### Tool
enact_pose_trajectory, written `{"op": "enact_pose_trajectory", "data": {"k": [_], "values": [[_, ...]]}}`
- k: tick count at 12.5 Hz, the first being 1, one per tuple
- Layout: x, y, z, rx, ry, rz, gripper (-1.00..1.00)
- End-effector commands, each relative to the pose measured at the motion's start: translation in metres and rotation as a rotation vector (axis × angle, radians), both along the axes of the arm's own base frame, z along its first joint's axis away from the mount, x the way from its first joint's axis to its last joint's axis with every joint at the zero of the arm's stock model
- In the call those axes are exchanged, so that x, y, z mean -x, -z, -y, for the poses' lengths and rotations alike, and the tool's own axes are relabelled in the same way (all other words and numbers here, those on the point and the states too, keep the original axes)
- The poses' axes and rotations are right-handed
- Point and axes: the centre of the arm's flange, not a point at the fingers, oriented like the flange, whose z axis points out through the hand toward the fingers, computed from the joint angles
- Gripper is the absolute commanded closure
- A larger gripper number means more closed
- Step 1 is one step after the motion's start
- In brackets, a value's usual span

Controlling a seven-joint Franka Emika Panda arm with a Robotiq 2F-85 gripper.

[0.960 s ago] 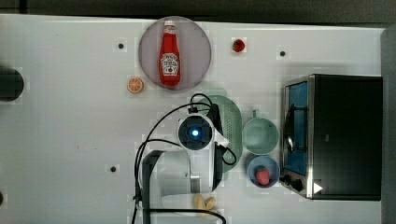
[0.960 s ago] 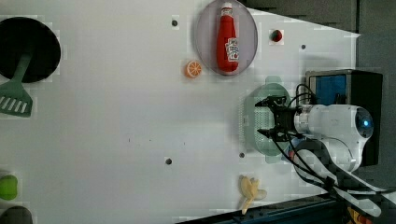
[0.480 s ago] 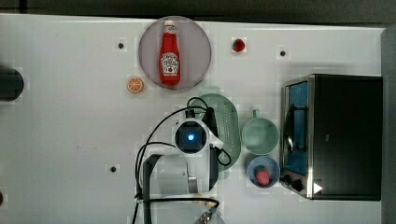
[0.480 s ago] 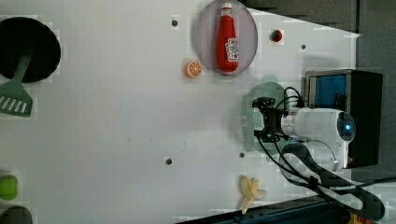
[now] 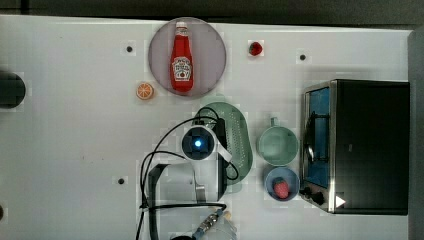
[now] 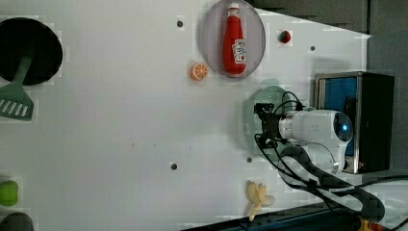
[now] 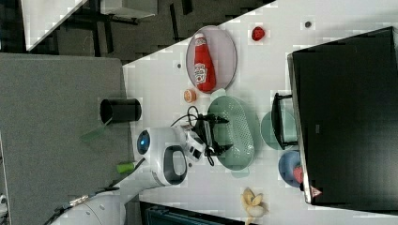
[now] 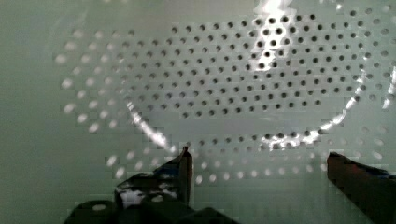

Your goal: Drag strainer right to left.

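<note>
White desk (image 5: 75, 150), top view, listed from the frame's left edge to its right.

Dark round object (image 5: 10, 90) cut by the left edge, mid-height.
Orange slice (image 5: 145, 91), left of centre, upper half, just beside the plate.
Grey-lilac round plate (image 5: 186, 56), top centre, bearing a red ketchup bottle (image 5: 182, 60) lying cap toward the upper edge.
White arm with blue-lit wrist (image 5: 198, 144), centre, reaching in from the lower edge, black cables looped around it.
Claw (image 7: 217, 136), right view: fingers spread wide, nothing between them, down inside the strainer bowl; wrist view: both dark fingertips (image 8: 184, 163) apart over the perforated floor.
Pale mint-green oval strainer (image 5: 240, 145), just right of centre, long axis up-down, left half hidden under the wrist; apart from the mug by a narrow gap.
Small red strawberry (image 5: 255, 48), upper right of centre.
Mint-green mug (image 5: 278, 145), right of the strainer, handle toward the upper edge.
Blue bowl (image 5: 281, 184), below the mug, holding a red item.
Black toaster oven (image 5: 370, 145), right side, door facing the mug.
</note>
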Motion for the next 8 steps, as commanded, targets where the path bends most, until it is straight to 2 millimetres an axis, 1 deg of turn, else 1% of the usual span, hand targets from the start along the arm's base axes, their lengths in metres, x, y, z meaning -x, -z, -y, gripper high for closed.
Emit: {"op": "enact_pose_trajectory", "data": {"k": [1, 4, 8], "values": [[0.004, -0.013, -0.048, -0.010, -0.022, 0.035, -1.00], [0.005, -0.011, -0.069, -0.005, 0.027, 0.018, -1.00], [0.001, -0.013, -0.106, 0.008, 0.040, -0.018, -1.00]]}}
